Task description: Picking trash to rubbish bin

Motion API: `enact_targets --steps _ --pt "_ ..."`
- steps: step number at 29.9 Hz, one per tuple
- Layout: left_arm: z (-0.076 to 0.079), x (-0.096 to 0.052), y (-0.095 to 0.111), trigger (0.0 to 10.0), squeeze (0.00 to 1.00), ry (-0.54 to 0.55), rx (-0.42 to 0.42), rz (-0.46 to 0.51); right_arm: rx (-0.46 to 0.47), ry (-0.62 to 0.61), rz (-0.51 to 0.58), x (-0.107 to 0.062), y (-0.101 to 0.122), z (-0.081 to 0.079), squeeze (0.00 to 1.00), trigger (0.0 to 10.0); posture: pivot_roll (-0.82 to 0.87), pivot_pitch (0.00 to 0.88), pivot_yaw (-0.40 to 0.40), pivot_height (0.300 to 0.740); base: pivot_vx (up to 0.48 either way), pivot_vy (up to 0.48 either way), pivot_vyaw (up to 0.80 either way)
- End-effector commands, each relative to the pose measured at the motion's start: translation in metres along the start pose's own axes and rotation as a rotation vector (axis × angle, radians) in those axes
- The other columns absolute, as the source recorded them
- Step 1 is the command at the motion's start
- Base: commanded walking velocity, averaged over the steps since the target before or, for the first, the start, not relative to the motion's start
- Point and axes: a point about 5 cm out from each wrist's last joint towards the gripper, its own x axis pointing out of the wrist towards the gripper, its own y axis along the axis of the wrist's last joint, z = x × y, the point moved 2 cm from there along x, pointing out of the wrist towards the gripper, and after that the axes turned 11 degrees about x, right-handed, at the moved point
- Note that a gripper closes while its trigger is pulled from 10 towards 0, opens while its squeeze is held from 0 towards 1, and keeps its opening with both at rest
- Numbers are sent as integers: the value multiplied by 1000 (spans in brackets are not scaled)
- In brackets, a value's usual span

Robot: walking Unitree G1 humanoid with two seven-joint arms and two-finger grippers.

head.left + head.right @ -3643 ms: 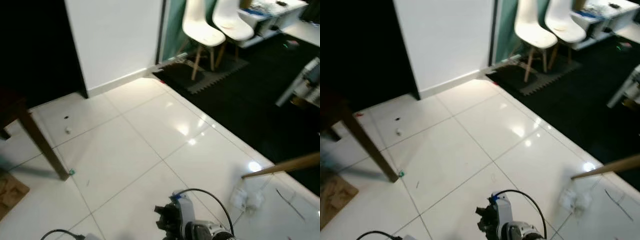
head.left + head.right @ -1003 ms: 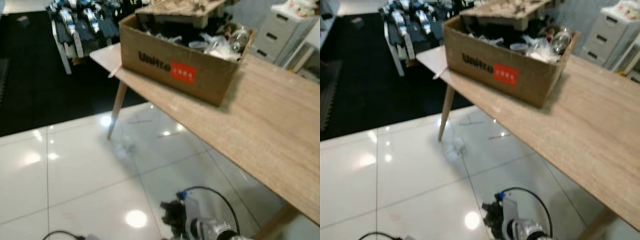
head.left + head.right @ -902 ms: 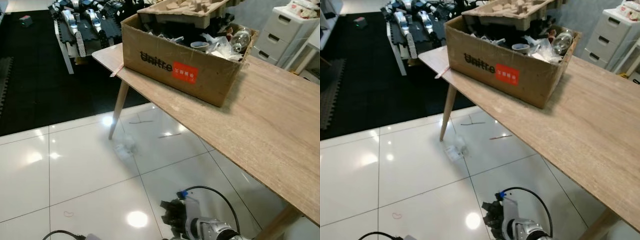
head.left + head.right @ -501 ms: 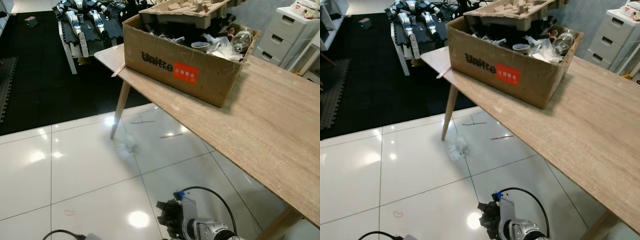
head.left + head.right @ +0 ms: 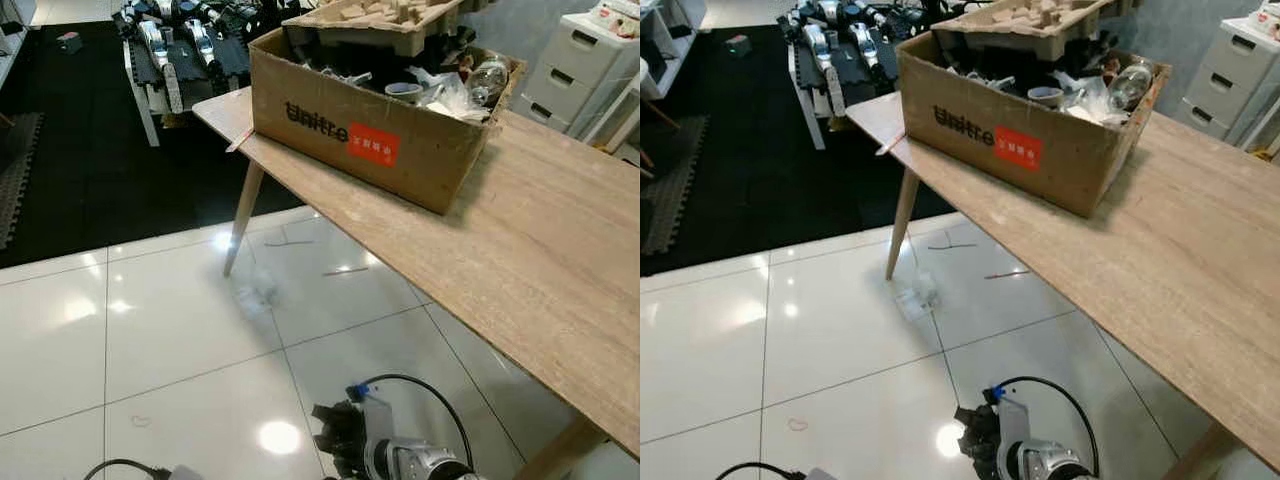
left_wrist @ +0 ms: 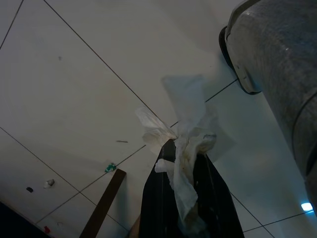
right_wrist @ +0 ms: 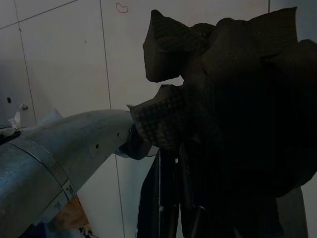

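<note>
Seen from the robot's head, a glossy white tiled floor (image 5: 150,340) fills the lower left of the frame, with bright lamp reflections. A pale wood-grain table (image 5: 540,260) on slanted legs crosses from upper centre to lower right. On it, near the top of the frame, sits an open brown cardboard box (image 5: 365,135) with a red label, heaped with clear plastic, a bottle and a moulded pulp tray. A small crumpled scrap (image 5: 912,299) lies on the tiles just beside the table leg.

At the bottom centre, the right arm's silver wrist (image 5: 395,462) points down towards the floor, a black cable looping over it.

In the left wrist view, the left gripper (image 6: 185,183) hangs above the tiles, its two black fingers closed together on a wad of white tissue (image 6: 185,126), soft and wrinkled, which puffs out past the fingertips. A grey, rounded robot limb (image 6: 277,64) curves across the upper right.

In the dim right wrist view, the right gripper (image 7: 171,168) is clenched on chunks of black foam (image 7: 223,99), rough and dimpled, bulging in the upper right.
</note>
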Motion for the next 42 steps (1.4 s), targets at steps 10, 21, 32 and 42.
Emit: enact_targets --steps 10,21,32,42 --pt "25 0 6 10000 0 -76 -10 39 30 2 -17 1 -11 0 0 10000 151 176 -38 740 0 0 0" --pt "25 0 2 10000 0 -82 13 35 58 -2 -6 0 -13 2 0 10000 127 181 -20 740 0 0 0" --pt "17 2 22 10000 0 -70 42 70 45 -5 21 -1 -5 3 0 10000 123 138 -29 740 0 0 0" --pt "11 2 14 10000 0 -26 31 32 31 -11 46 -2 2 4 0 10000 121 120 -45 740 0 0 0"
